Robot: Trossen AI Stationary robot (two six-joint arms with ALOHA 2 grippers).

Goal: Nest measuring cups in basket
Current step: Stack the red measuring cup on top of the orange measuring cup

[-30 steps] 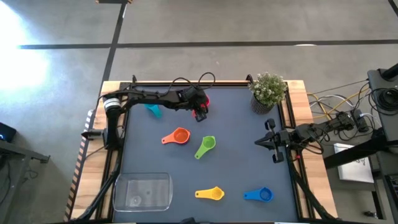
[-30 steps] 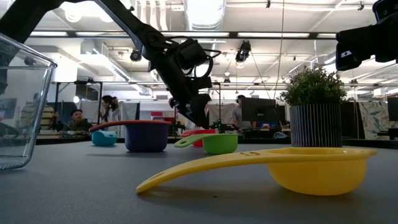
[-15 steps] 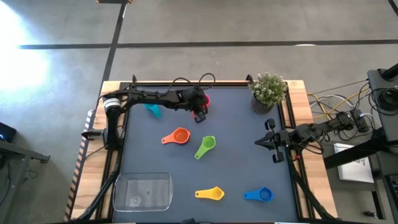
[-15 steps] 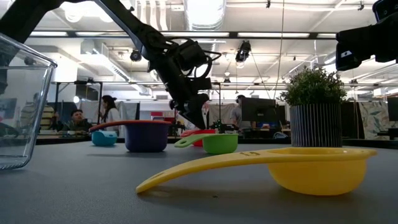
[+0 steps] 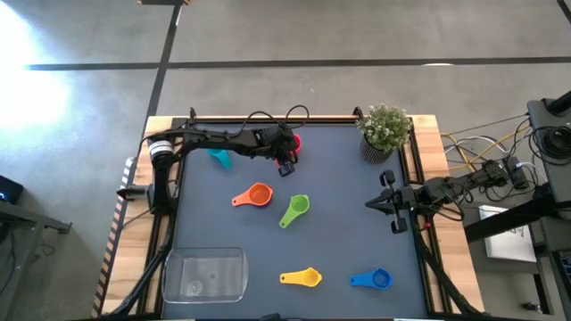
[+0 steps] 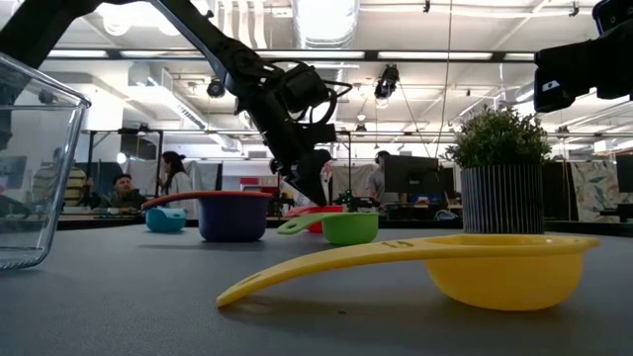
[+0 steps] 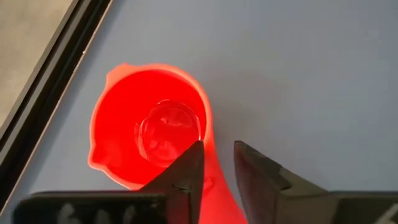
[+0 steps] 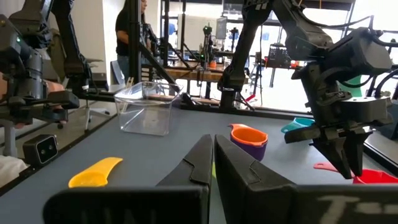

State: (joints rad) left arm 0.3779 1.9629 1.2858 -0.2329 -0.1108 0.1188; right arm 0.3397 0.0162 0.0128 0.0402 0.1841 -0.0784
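Observation:
My left gripper (image 5: 286, 166) reaches along the far edge and is slightly open at the red cup (image 5: 295, 143), which shows from above in the left wrist view (image 7: 149, 124). The light blue cup (image 5: 219, 159) lies under that arm. The orange cup (image 5: 257, 194) sits inside the purple cup (image 8: 251, 150). The green (image 5: 295, 209), yellow (image 5: 302, 278) and dark blue (image 5: 373, 279) cups rest upright on the mat. The clear basket (image 5: 203, 274) stands at the near left. My right gripper (image 5: 384, 203) waits shut at the right side. My left gripper has the red cup's flat handle (image 7: 215, 182), just behind the bowl, between its two open fingers (image 7: 191, 167). The fingers come from above, slanting down, and lie along the handle. The cup's bowl (image 6: 315, 211) looks to rest on the mat, upright.
A potted plant (image 5: 384, 130) stands at the far right corner. Black rails and cables run along the far and side edges of the mat (image 5: 339, 169). Open mat lies between the cups and the basket. People sit in the room beyond the table.

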